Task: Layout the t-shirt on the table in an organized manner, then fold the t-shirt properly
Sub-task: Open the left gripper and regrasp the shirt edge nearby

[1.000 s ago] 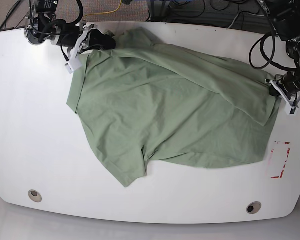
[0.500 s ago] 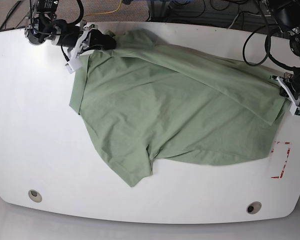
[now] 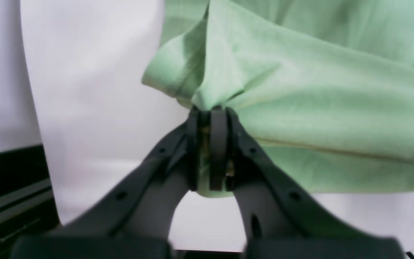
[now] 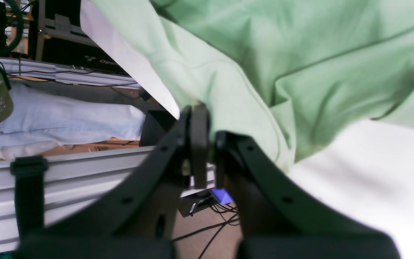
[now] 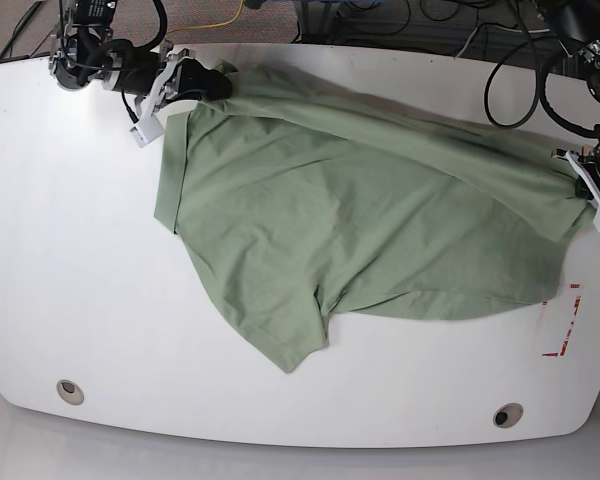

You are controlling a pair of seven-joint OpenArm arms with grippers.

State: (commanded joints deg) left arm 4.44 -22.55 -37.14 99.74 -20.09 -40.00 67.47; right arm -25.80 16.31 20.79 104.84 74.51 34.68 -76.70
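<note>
Sage-green soft polo shirt lies rumpled across the glossy white bench, stretched between both tools: left tool pinches its right edge, right tool clamps its far-left corner.

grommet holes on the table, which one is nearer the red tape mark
The grey grommet hole near the front edge on the base view's right, just below the red tape mark. The other grommet hole sits far across the table, on that view's left.

Base overhead on table, wrist views close, sharing t-shirt
</note>
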